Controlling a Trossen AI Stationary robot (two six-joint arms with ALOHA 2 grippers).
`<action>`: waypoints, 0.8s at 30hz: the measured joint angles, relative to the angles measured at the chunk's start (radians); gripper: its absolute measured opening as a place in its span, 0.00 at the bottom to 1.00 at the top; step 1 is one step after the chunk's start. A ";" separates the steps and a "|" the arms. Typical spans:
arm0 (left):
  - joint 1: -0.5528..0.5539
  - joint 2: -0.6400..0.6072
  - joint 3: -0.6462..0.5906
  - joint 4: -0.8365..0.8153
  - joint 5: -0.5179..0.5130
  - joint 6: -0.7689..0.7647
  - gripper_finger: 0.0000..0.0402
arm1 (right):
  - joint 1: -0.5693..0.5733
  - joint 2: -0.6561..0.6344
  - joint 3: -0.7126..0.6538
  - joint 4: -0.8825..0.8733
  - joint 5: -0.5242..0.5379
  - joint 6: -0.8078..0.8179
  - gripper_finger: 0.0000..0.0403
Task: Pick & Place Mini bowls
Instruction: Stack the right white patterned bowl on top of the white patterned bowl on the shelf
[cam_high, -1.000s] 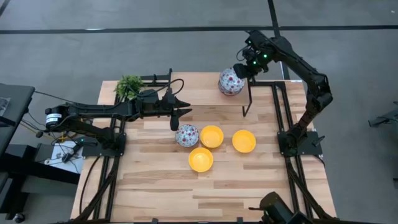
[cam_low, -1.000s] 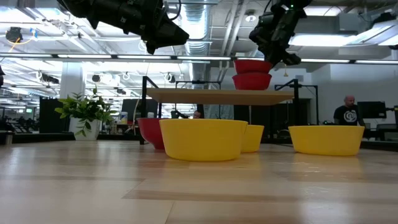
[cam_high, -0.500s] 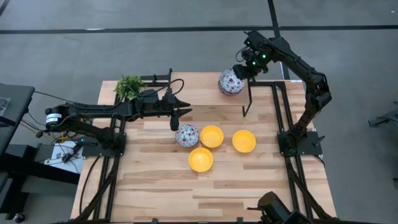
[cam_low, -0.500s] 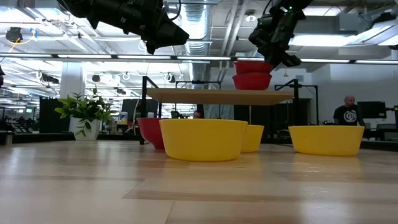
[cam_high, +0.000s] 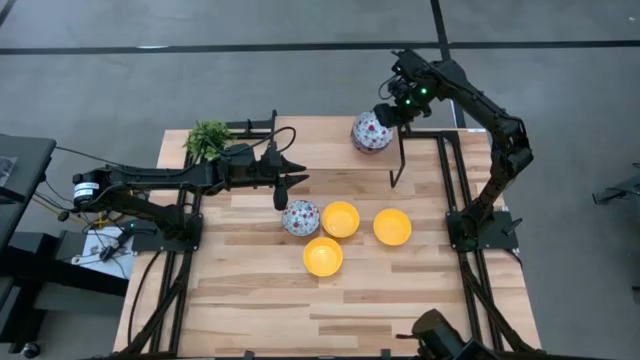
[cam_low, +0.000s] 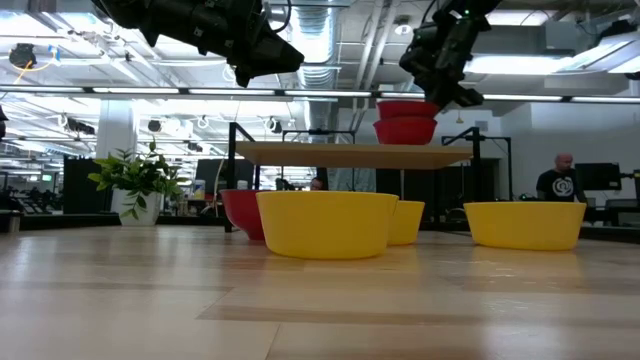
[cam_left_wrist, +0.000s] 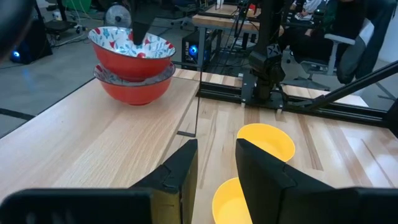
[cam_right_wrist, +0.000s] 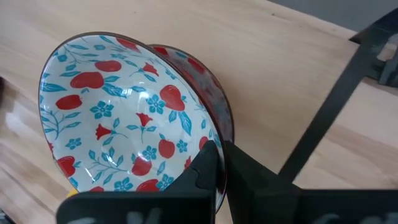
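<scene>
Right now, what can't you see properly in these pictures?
- Lower floral bowl: right wrist view, the top floral bowl covers most of it.
- Floral bowl on the table: low view, mostly behind the front yellow bowl.
- Nearest yellow bowl: left wrist view, partly hidden by the left gripper and cut by the edge.
- Person: low view, too far off.

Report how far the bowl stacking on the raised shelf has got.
Done: one floral bowl sits on the raised shelf. In hand: the right gripper pinches the rim of a second floral bowl stacked on it. Left: one floral bowl and three yellow bowls on the table, beneath the hovering open left gripper.
</scene>
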 joint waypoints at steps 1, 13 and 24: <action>0.000 0.000 0.000 0.000 0.000 0.000 0.27 | 0.003 0.000 0.000 0.001 0.000 0.000 0.01; 0.000 0.000 0.000 0.000 0.000 0.000 0.27 | 0.009 0.000 0.000 0.011 0.001 0.000 0.01; 0.000 0.000 0.000 0.000 0.000 0.000 0.27 | 0.016 0.000 0.000 0.014 0.012 -0.008 0.02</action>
